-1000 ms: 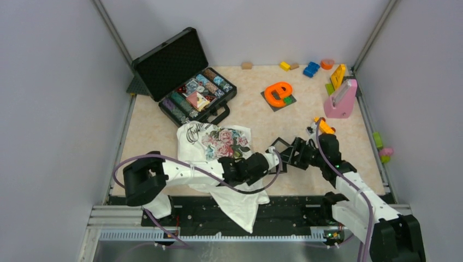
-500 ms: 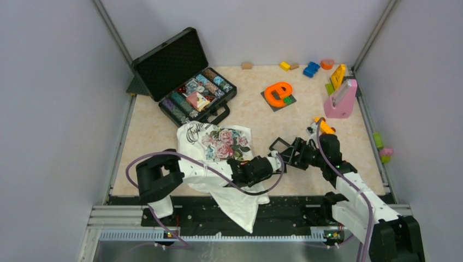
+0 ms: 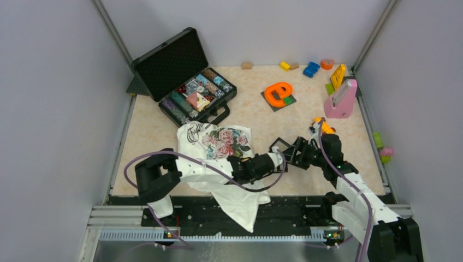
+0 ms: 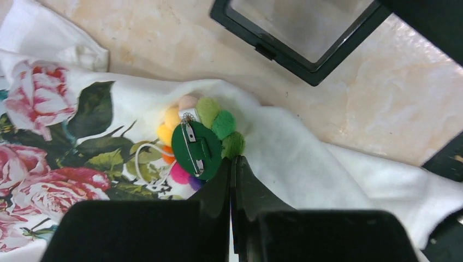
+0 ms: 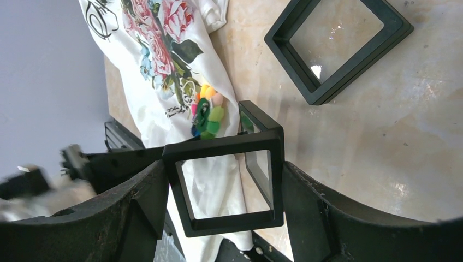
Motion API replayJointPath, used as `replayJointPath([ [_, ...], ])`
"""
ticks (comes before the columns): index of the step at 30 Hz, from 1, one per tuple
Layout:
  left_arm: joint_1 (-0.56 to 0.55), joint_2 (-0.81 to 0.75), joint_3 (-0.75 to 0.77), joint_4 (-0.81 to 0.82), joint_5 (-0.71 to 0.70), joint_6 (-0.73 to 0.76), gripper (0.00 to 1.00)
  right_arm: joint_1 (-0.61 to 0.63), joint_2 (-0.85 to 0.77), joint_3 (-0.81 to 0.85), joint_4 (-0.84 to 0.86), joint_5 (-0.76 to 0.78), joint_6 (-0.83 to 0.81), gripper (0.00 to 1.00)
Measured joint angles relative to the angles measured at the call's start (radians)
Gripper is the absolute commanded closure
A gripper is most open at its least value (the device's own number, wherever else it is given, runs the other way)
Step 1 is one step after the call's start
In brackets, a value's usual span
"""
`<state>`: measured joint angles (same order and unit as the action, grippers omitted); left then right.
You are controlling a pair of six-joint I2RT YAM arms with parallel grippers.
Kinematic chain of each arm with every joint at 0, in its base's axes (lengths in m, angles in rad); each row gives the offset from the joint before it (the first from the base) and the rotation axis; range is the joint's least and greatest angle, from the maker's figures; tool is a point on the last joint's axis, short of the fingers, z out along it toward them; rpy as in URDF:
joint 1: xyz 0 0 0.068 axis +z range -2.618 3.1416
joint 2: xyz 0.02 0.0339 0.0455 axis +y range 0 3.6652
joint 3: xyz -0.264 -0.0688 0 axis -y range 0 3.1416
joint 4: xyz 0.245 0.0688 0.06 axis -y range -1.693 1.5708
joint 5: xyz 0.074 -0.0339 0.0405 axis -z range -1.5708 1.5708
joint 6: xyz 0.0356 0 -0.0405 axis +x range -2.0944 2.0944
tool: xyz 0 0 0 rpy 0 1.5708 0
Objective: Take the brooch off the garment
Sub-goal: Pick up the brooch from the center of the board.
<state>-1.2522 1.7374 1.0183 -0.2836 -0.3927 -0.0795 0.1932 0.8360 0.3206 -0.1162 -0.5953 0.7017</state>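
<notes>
The brooch [image 4: 199, 139] lies face down on the right edge of the garment [image 4: 82, 125], its green back and pin showing with coloured petals around it. My left gripper [image 4: 233, 159] is shut, its tips touching a green petal at the brooch's lower right; nothing shows between the fingers. In the right wrist view the brooch [image 5: 206, 117] sits just beyond my right gripper [image 5: 224, 177], which is shut on a black square frame case [image 5: 226, 224] held upright. From above, the garment [image 3: 215, 143] lies crumpled at the near middle, and the brooch is hidden by the arms.
A second black frame [image 3: 279, 144] lies flat on the table between the two grippers. An open black chip case [image 3: 191, 90] stands at the back left. An orange e-shaped toy [image 3: 278, 94], a pink stand [image 3: 341, 101], an orange toy car [image 3: 325, 126] and small blocks lie to the right and back.
My left gripper has closed from half open to fully shut beside the brooch, and its arm has shifted slightly right. The right arm has hardly moved and still holds the frame case.
</notes>
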Motion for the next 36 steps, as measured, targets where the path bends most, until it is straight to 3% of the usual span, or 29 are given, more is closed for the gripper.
replayJointPath([
  [5,0.101,-0.179,-0.048,0.013,0.172,-0.059,1.0,0.0,-0.005,0.0,-0.004,-0.005,-0.001,0.41],
  [12,0.459,-0.414,-0.234,0.231,0.69,-0.281,1.0,0.0,-0.009,0.0,-0.01,-0.008,-0.001,0.41],
  [18,0.652,-0.283,-0.364,0.494,1.09,-0.548,1.0,0.0,-0.013,0.0,-0.011,-0.012,-0.001,0.42],
  [22,0.742,-0.109,-0.476,0.804,1.275,-0.774,1.0,0.0,-0.013,0.0,-0.011,-0.017,0.002,0.42],
  [25,0.785,-0.063,-0.513,0.867,1.312,-0.832,0.97,0.0,-0.016,0.0,-0.011,-0.02,0.004,0.42],
  [31,0.792,-0.129,-0.484,0.741,1.228,-0.737,0.56,0.0,-0.02,0.0,-0.01,-0.021,0.008,0.42],
  [36,0.79,-0.185,-0.443,0.629,1.168,-0.637,0.48,0.0,-0.02,0.0,-0.009,-0.022,0.009,0.42],
])
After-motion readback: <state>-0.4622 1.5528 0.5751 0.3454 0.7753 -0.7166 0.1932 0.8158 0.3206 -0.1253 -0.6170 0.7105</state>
